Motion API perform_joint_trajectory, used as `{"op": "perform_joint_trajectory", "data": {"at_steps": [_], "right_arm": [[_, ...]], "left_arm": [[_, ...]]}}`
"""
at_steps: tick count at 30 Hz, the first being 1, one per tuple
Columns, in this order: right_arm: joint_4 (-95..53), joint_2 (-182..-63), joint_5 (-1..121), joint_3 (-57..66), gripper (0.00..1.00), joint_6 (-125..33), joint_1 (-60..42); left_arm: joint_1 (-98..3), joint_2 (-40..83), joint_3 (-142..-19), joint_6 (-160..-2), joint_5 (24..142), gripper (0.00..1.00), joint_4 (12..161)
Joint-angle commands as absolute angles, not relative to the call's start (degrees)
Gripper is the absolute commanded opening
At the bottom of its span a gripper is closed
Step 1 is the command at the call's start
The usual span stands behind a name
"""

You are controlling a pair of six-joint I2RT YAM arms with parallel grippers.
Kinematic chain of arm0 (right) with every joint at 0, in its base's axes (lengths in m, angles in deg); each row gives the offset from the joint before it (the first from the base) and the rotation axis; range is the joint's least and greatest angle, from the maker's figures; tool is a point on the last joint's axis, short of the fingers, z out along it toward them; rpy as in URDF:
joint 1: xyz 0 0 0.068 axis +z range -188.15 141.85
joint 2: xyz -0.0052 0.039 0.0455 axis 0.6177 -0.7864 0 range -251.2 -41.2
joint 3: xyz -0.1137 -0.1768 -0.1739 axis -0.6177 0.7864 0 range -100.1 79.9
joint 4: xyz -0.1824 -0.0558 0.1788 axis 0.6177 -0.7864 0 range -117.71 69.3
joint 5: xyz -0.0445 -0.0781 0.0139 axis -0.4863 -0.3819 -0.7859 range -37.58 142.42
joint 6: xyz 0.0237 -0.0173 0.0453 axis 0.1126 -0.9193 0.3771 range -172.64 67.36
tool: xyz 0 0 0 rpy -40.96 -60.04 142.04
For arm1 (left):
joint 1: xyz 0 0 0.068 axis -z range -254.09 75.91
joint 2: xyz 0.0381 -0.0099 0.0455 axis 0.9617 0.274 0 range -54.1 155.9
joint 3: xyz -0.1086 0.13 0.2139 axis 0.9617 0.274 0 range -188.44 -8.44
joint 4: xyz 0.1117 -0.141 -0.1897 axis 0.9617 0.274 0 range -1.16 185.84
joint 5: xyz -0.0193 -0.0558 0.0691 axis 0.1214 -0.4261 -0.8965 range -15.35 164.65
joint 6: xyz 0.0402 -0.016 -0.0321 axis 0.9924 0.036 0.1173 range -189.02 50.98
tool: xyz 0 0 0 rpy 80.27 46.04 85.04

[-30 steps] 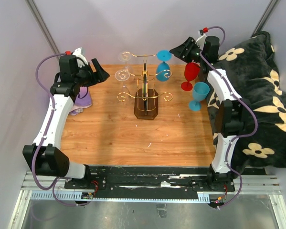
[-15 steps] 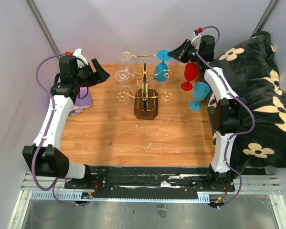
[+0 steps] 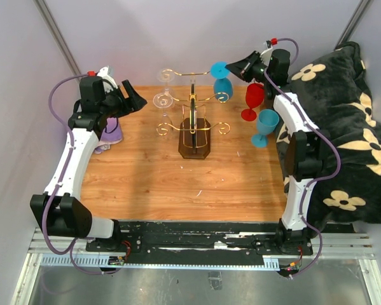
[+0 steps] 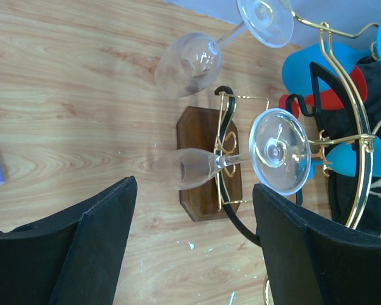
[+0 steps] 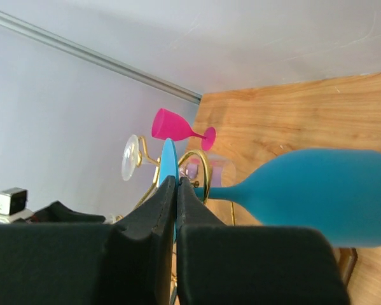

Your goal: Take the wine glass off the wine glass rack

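Over on the left, the left fingers (image 3: 134,98) are hanging spread wide and empty. They are pointing at the two clear glasses (image 3: 165,100) that dangle from the left side of the wine glass rack (image 3: 194,136), and touching neither. The rack is standing in the middle of the bench (image 3: 152,171).

On its right side the blue wine glass (image 3: 223,89) is hanging by its foot from an upper hook, and this is where things are happening. The right fingers (image 3: 233,65), open a moment ago, are now pinching shut on the thin edge of that round foot. The glass is also sitting a touch further right than it was. I'd say the grip is made and the slide off the wire is only beginning. Whether the stem is free of the hook, I can't tell.

Further right, a red glass (image 3: 254,100) and a pale blue glass (image 3: 265,124) are standing upright on the bench.
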State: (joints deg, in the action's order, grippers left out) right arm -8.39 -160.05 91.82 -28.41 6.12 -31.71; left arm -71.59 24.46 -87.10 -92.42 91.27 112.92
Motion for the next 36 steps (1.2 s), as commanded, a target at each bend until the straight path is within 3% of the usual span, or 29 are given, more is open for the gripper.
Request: {"op": "perform_joint_trajectory", "data": {"at_steps": [1, 16, 27, 36], "right_arm": [[1.1, -159.5, 88.7, -28.7, 0.01, 13.6, -32.3], [-1.8, -168.0, 92.0, -41.8, 0.01, 14.1, -30.0], [-0.5, -152.7, 97.8, -23.7, 0.01, 10.5, -28.6], [-16.6, -140.7, 96.4, -18.3, 0.01, -4.9, -30.8]], "left_arm": [[-71.3, 22.7, -86.2, -93.0, 91.5, 0.79, 111.3], [-71.3, 22.3, -86.5, -92.7, 91.7, 0.79, 111.2], [-71.3, 21.3, -86.3, -92.2, 91.9, 0.79, 111.7], [-71.3, 19.4, -85.7, -92.0, 92.1, 0.79, 112.2]]}}
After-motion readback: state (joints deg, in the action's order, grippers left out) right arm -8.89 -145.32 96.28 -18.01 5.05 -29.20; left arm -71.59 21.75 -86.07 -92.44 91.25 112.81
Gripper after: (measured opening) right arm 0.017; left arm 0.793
